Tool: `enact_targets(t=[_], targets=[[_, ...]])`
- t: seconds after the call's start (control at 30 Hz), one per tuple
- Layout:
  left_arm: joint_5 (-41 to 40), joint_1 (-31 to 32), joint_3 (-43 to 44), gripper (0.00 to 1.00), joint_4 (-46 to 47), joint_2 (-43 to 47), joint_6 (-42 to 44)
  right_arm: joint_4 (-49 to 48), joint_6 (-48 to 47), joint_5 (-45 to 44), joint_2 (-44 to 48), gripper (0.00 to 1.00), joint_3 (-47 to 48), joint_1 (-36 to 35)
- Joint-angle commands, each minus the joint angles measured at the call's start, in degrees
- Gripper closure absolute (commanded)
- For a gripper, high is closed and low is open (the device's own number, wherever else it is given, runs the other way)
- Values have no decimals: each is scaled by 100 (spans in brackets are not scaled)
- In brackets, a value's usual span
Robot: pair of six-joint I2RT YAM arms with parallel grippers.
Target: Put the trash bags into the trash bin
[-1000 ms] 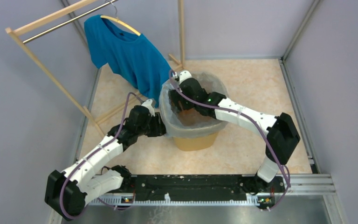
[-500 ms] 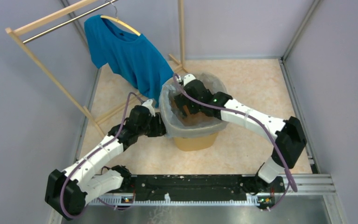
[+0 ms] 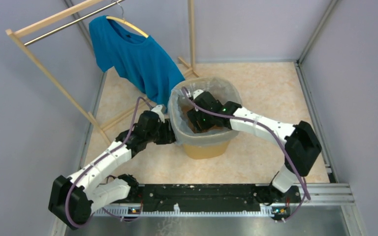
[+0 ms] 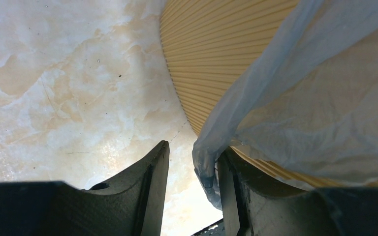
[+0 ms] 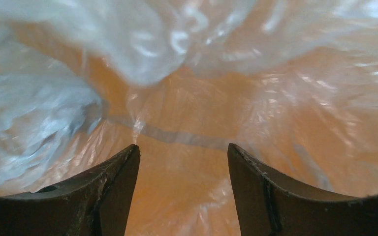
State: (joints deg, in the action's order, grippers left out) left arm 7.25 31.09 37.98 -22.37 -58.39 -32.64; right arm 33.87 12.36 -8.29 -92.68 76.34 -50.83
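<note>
Left wrist shows the left end effector (image 4: 194,149) spread around the hanging hem of the trash bag (image 4: 320,113) beside the trash bin (image 4: 216,49); the right end effector (image 5: 183,148) gapes inside it.

the left arm (image 3: 103,160) has its elbow swung out low to the left, the forearm running forward and inward to a roughly level wrist. the left gripper (image 4: 194,148) has its jaws partly apart with a clear gap between them. the right arm (image 3: 263,127) bends at an elbow out to the right and reaches inward, with the wrist apparently tipped downward. the right gripper (image 5: 183,146) has its jaws spread.
</note>
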Motion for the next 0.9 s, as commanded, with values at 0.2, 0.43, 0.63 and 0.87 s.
enact_targets(t=[0.2, 0.43, 0.63, 0.87], targets=[[-6, -24, 148, 52, 12, 281, 65, -973, 414, 171, -769, 42, -548, 13], [-64, -27, 157, 52, -70, 378, 100, -1381, 530, 199, -880, 44, -727, 19], [-69, -27, 137, 52, -83, 404, 92, -1118, 513, 170, -643, 42, -458, 12], [-132, -26, 148, 51, -119, 462, 100, -737, 605, 131, -118, 38, -263, 13]])
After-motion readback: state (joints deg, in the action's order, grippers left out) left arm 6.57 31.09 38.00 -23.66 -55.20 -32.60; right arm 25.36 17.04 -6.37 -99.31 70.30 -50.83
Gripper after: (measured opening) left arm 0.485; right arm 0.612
